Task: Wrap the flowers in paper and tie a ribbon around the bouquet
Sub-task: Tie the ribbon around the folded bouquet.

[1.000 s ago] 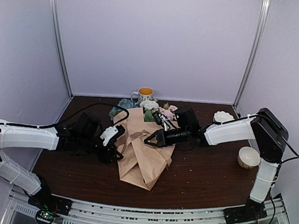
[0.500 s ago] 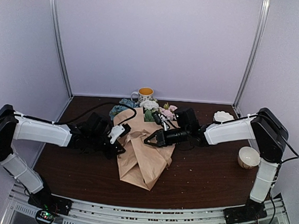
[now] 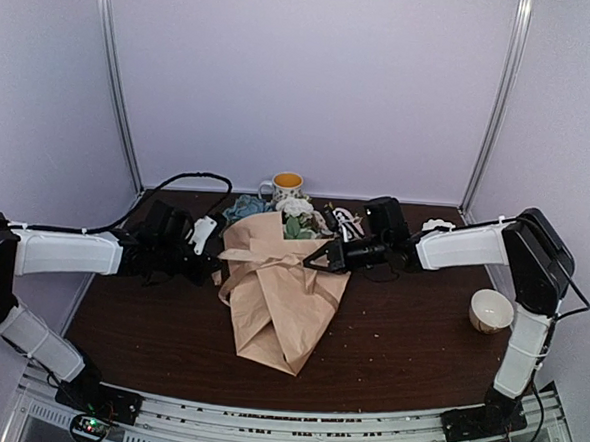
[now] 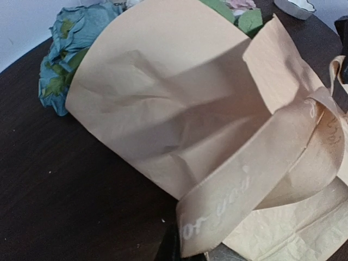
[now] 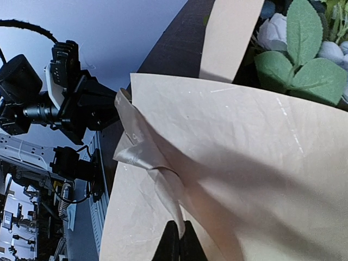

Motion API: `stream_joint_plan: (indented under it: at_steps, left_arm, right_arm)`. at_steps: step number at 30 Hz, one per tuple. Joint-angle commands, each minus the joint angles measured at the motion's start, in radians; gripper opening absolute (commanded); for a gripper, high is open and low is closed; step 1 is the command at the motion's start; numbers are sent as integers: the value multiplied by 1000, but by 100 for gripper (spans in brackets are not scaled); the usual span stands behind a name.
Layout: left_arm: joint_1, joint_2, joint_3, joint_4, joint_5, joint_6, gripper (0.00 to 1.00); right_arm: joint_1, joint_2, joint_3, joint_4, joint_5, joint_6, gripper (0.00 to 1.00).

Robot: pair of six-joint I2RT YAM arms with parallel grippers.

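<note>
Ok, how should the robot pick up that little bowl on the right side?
Pinch the bowl by its rim from straight above, one finger inside and one outside. It stands upright with its mouth open, and its round sides look too wide to squeeze. Take the rim's left part: the right arm stands close on the other side.

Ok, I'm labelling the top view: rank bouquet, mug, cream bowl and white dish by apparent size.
Bouquet
Cream bowl, then mug: close and unsure, since the bowl sits nearer the camera
White dish: smallest, partly hidden

The bouquet [image 3: 283, 280] lies flat in peach-tan paper [image 3: 269, 325], flowers [image 3: 297, 219] (blue, white, pink) at its far end, ribbon [image 4: 234, 201] across.
</note>
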Motion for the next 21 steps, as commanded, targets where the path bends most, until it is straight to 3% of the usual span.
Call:
stream_joint_plan:
  at_steps: [1, 13, 21]
  left_arm:
    - [55, -2, -16, 1, -3, -69, 0]
    - [174, -56, -127, 63, -1, -167, 0]
    - [224, -53, -176, 114, 25, -194, 0]
  right_arm:
    - [-23, -46, 19, -100, 16, -79, 0]
    - [-179, -198, -136, -180, 105, -138, 0]
    - [-270, -266, -312, -93, 118, -93, 0]
